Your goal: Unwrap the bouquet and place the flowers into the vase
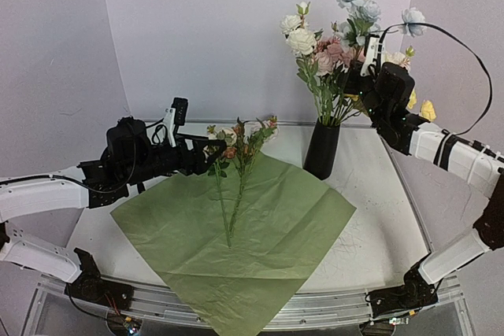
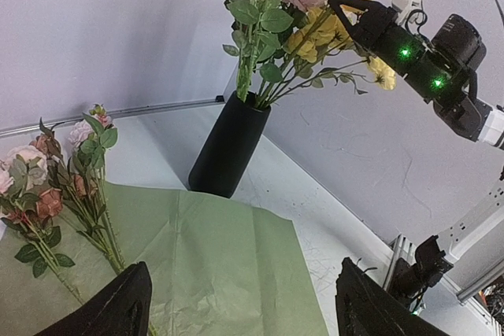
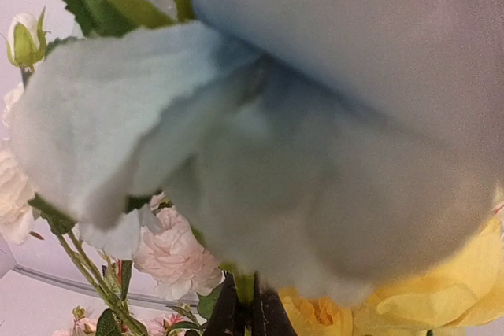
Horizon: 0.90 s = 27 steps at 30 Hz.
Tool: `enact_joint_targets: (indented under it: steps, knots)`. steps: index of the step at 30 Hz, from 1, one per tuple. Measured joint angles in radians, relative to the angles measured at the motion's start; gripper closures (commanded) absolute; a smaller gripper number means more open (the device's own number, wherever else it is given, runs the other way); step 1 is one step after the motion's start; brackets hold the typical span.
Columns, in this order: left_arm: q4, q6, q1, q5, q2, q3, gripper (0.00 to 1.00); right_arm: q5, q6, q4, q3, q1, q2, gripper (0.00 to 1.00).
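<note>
Pale lilac walls [image 1: 197, 37] back a white worktop [image 1: 378, 226], where the green wrapping paper [image 1: 268, 249] lies spread flat, so the unwrapping looks done. The black vase [image 1: 321, 149] stands upright at the paper's far right edge, crowded with cream and pink roses [image 1: 303, 37] and yellow blooms [image 2: 315, 37].

The right hand [image 3: 250, 316] is up among those heads, fingers together on a thin green stem whose pale blue bloom [image 3: 315, 116] fills its own camera. Held that high, the stem's foot can probably be steered down into the narrow mouth. The leaves and stems packed in there are what stand in the way.

A few loose stems [image 1: 235, 179] with small pink and reddish blooms lie on the paper, heads far, feet near. The left hand [image 2: 242, 297] hovers low beside their heads, fingers wide apart and holding nothing, likely lined up to take them next.
</note>
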Motion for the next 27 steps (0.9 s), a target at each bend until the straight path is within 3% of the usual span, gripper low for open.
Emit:
enact_joint_targets:
  steps: [20,26,27]
  knots:
    - [0.0,-0.001,0.0,0.003,0.065,0.0,0.19,-0.023,0.2,0.057,-0.196,-0.011,0.084,0.99]
    - [0.0,-0.001,0.0,0.006,0.074,0.002,0.19,-0.022,0.232,0.061,-0.22,-0.011,0.122,0.92]
    - [0.0,-0.001,0.0,0.006,0.074,0.002,0.19,-0.022,0.239,0.062,-0.227,-0.011,0.124,0.83]
